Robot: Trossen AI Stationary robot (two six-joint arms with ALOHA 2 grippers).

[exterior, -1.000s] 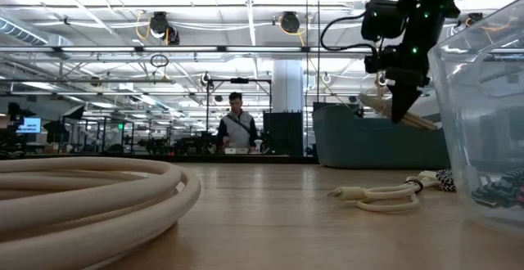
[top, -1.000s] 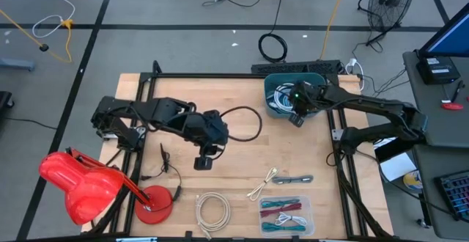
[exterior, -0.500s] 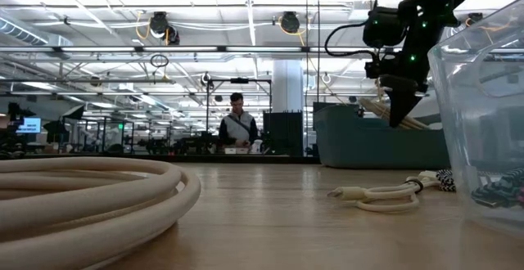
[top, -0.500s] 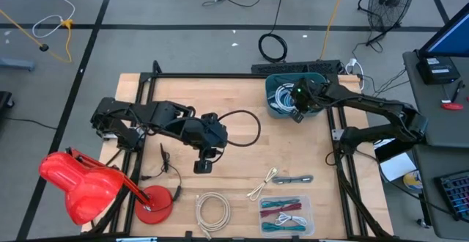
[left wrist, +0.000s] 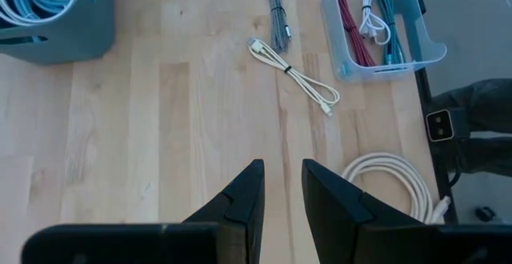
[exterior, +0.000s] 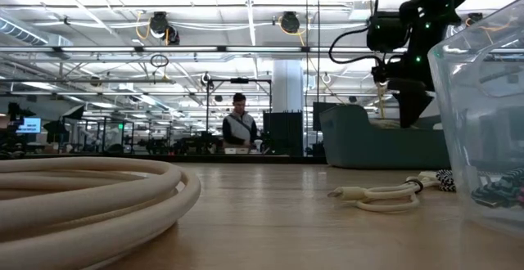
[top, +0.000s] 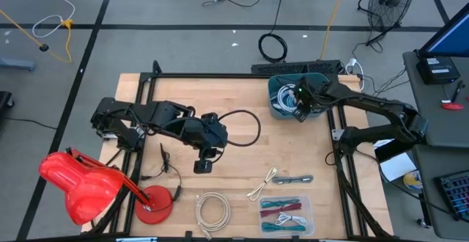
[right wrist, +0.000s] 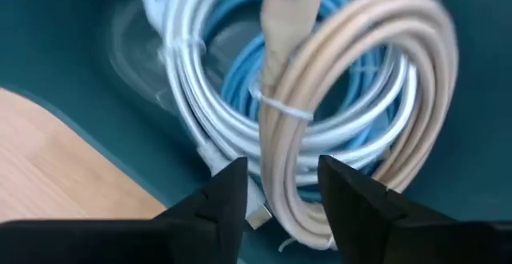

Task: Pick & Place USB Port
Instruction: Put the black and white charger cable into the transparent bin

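A beige cable coil [right wrist: 400,72], bound by a thin tie, sits between the fingers of my right gripper [right wrist: 284,164], which is opening. The coil is over white and blue cables [right wrist: 200,112] inside the teal bin [top: 282,84] at the table's far right. In the low view my right gripper [exterior: 409,98] dips behind the bin's wall [exterior: 368,143], and the coil is hidden there. My left gripper [top: 202,166] hovers over bare wood at the table's middle, narrowly open [left wrist: 282,168] and touching nothing. My right gripper straddles the beige coil's bundled strands [right wrist: 292,180] just below the tie with its two fingers. It comes from above, pointing down into the bin. The loop spreads out beyond the fingers, and its plug end [right wrist: 292,0] points away. Whether the coil rests on the cables beneath, I cannot tell.
Near the front edge lie a cream cable coil [top: 212,211], a thin beige cable [top: 262,185], a grey braided cable [top: 293,178] and a clear tray of red and teal cables [top: 286,214]. A red lamp [top: 80,187] stands at front left. A person stands far behind the table [exterior: 239,127].
My right gripper has moved only a little, at the teal bin. The beige coil, which hung in view above the bin's wall, has gone with it and now lies behind the wall in the low view.
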